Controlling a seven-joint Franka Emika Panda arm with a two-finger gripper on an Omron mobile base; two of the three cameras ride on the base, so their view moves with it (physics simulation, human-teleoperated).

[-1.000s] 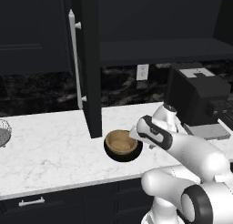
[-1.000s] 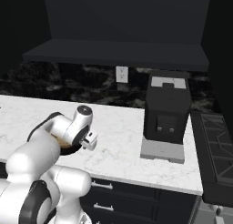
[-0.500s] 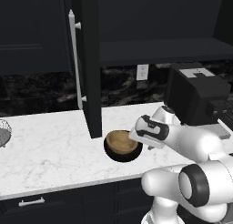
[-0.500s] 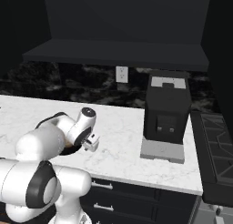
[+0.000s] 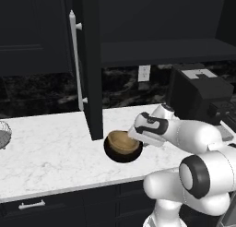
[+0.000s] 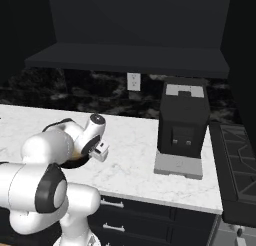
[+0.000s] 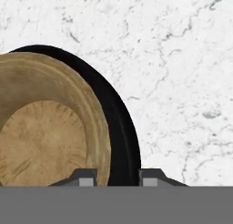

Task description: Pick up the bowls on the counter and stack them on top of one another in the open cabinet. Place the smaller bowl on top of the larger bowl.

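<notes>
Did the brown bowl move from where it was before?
No. The smaller bowl sits inside the larger bowl on the counter, in the same spot beside the cabinet door.

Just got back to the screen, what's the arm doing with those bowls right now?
The smaller bowl already sits nested inside the larger bowl, but both are on the counter, beside the open cabinet rather than in it. The gripper is low over the stack's right edge, its fingertips closed on the walls of both bowls, wooden bowl on one side and marble on the other. The stack is just starting to be lifted.
</notes>
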